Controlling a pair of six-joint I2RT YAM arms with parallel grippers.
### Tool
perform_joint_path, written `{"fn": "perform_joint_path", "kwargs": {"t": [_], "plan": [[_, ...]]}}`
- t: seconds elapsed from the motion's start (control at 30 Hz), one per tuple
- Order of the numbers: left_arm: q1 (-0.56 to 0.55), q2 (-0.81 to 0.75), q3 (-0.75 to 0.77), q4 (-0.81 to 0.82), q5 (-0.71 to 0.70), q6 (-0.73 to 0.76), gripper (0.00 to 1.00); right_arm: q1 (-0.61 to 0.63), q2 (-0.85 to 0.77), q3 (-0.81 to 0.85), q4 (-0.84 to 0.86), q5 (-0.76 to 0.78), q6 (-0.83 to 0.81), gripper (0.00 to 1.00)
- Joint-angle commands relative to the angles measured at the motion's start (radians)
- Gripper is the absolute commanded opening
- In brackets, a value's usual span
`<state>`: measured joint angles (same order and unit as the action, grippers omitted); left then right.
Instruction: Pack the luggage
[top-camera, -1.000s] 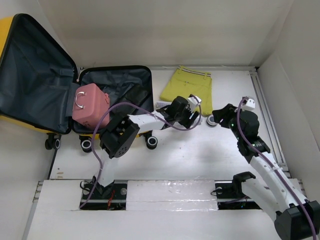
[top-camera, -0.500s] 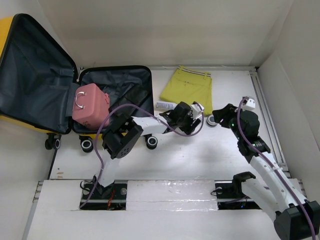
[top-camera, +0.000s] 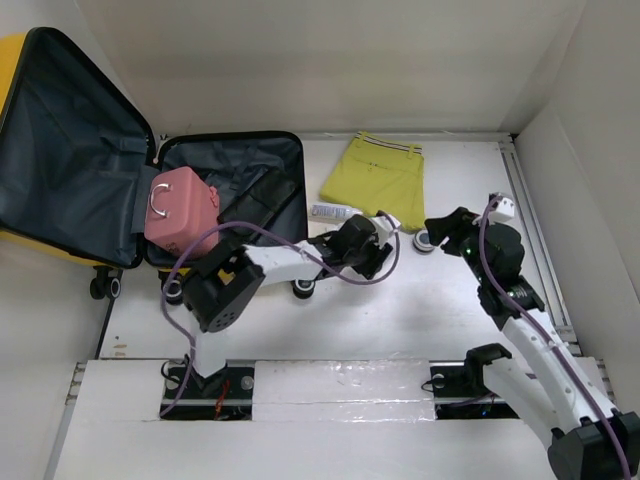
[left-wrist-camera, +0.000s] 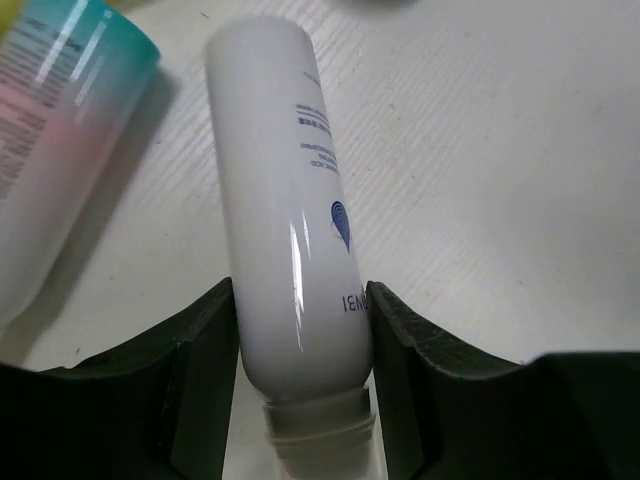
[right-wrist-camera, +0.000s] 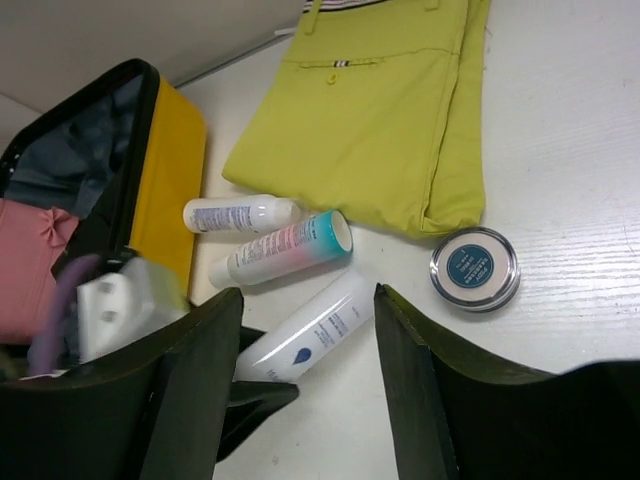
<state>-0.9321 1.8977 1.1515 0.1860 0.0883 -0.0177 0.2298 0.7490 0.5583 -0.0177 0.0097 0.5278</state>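
The luggage (top-camera: 250, 165) lies open at the far left corner of the desk (top-camera: 400, 310), lid thrown back toward the left edge, grey lining up; a pink case (top-camera: 180, 210) sits in it by the hinge, and the right part of the base holds a black item.

The left claw (left-wrist-camera: 300, 300) is reached out to mid-desk and pinches a white tube (left-wrist-camera: 285, 180) low on its body, just above the cap, a finger against each flank as far as the wrist view shows; the tube looks to be lying flat on the desk, not yet lifted. A teal tube (left-wrist-camera: 60, 130) lies just beside it on the left, apart from it.

The right claw (right-wrist-camera: 307, 295) hangs part open toward the right edge, holding nothing; below it are a small bottle (right-wrist-camera: 240, 213), a round tin (right-wrist-camera: 475, 268) and yellow shorts (top-camera: 385, 175) by the far edge.

The step in hand, I judge, is carrying the white tube into the luggage. The grip sits far from the tube's middle, so the long end may droop or swing; squeeze firmly, since the skin is glossy, and raise it straight up before turning, so as not to drag it into the teal tube. Clear the luggage rim with height to spare; set it down right of the pink case; release low rather than drop.
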Motion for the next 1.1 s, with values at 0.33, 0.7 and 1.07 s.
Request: {"fn": "perform_joint_path", "kwargs": {"t": [0.33,0.7,1.07], "plan": [[0.287,-0.508,-0.064,-0.023,-0.421,-0.385,0.21,-0.004,-0.053,0.023,0.041,-0.065,-0.011,0.61],[0.601,-0.345,-0.093,-0.025,-0.437,-0.528,0.22,0.005,0.01,-0.006,0.105,-0.083,-0.011,0.61],[0.601,-0.564,-0.197,-0.025,-0.593,-0.605,0.78,0.036,0.047,-0.015,0.124,-0.074,-0.02,0.61]]}}
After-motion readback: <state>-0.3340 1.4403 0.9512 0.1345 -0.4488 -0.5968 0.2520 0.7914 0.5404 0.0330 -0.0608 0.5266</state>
